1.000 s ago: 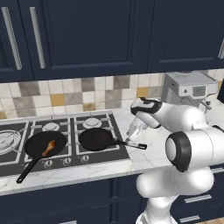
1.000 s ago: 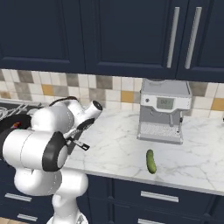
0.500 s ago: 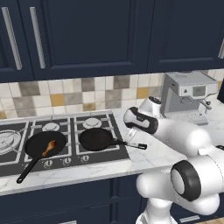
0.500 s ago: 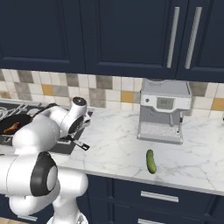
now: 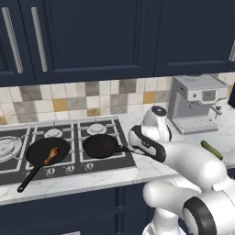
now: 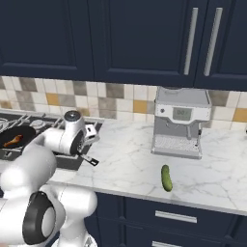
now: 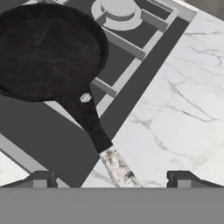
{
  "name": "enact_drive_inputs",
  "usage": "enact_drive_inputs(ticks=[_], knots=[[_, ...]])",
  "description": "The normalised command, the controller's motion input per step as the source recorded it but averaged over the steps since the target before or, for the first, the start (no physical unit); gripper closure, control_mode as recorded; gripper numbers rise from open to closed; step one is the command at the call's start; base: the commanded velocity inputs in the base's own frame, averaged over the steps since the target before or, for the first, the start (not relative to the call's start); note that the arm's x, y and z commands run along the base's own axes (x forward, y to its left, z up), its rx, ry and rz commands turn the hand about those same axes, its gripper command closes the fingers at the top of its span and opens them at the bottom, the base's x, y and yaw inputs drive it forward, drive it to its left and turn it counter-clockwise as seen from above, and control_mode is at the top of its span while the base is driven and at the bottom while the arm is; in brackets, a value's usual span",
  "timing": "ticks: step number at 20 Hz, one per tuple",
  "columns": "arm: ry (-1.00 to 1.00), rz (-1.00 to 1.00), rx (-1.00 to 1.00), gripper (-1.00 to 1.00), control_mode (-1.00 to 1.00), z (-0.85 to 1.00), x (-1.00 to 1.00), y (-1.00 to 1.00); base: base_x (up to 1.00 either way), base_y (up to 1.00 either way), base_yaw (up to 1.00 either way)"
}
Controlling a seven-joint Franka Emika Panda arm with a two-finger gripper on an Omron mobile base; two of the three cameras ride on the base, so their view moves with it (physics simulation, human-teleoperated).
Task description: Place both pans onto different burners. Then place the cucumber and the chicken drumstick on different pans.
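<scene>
Two black pans sit on separate front burners of the cooktop (image 5: 69, 169). The left pan (image 5: 41, 148) holds the orange-brown chicken drumstick (image 5: 52, 154). The right pan (image 5: 101, 146) is empty, and its handle (image 7: 89, 122) points toward the marble counter. My gripper (image 7: 113, 179) is open just above the tip of that handle, one fingertip on each side, touching nothing. The green cucumber (image 6: 166, 177) lies on the counter in front of the coffee machine, far to the right of my hand. The drumstick (image 6: 13, 141) also shows at the left edge of the right base view.
A silver coffee machine (image 6: 181, 123) stands against the tiled wall, right of the cooktop. A bare back burner (image 7: 118, 8) lies behind the empty pan, and another back burner (image 5: 53, 133) behind the left pan. White marble counter (image 6: 125, 169) stretches between cooktop and cucumber.
My hand has come down slightly toward the right pan's handle and the arm's elbow has swung toward the right. The jaws stayed open. Both pans, the drumstick and the cucumber have not moved.
</scene>
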Motion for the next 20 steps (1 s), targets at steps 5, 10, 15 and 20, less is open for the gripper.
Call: enact_drive_inputs(ticks=[5,10,15,20], knots=[[0.00,-0.22,-0.11,-1.00,-1.00,0.00,-0.01,-0.42,0.00,0.00,0.00],[-0.02,-0.12,-0.01,-1.00,-1.00,0.00,0.00,-0.58,0.00,0.00,0.00],[0.00,-0.11,0.19,-1.00,-1.00,0.00,-0.02,-0.71,0.00,0.00,0.00],[0.07,-0.18,0.03,-1.00,-1.00,-0.05,-0.07,-0.59,0.00,0.00,0.00]])
